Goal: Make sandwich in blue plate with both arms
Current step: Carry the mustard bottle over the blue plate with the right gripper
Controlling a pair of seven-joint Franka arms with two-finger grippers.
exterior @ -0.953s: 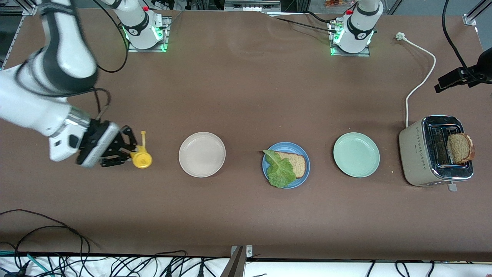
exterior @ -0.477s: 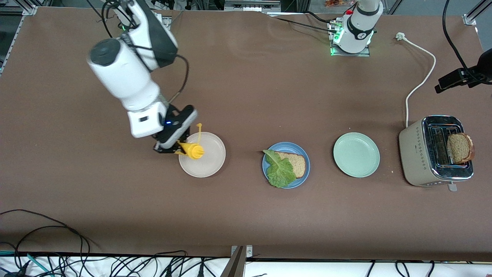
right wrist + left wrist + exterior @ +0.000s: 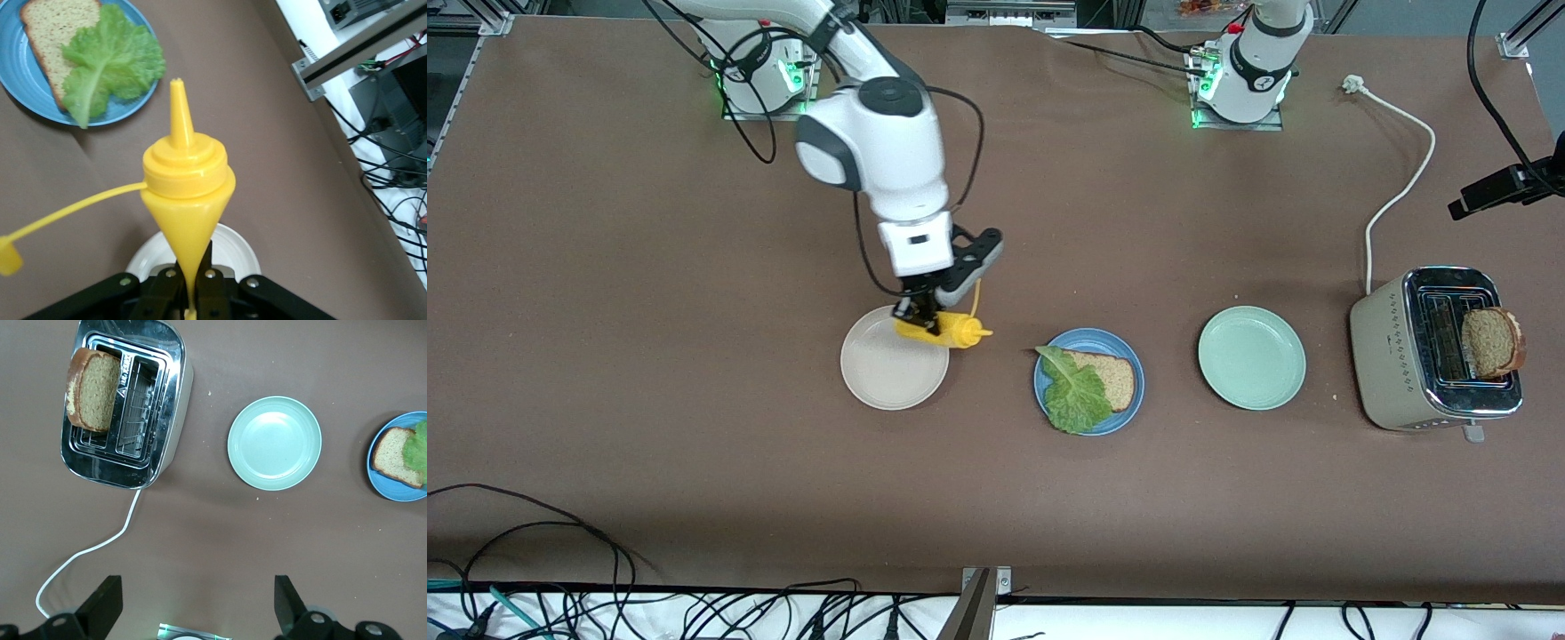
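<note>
While the right hand (image 3: 925,318) grips a yellow squeeze bottle (image 3: 947,330) by its narrow base end, pinched tight between the fingers, it hangs left of centre in the front view over the rim of the cream-white plate (image 3: 889,369), nozzle aimed toward the blue plate (image 3: 1088,380). Cap dangles open on its strap.

The blue plate sits at frame centre, carrying one bread slice (image 3: 1112,377) with a lettuce leaf (image 3: 1074,393) lapped over it. Second slice (image 3: 1491,341) stands in the toaster (image 3: 1432,351) at the right edge of the frame.

Left hand (image 3: 193,607) waits, fingers spread wide and empty, high over the desk (image 3: 996,498) at the right edge of the front view.

Handling, judged: the bottle looks light, soft-walled and smooth; the thin-end grip may let it swivel. Bread is soft and crumbly, best taken by the crust edges; lettuce is limp and shifts easily.
</note>
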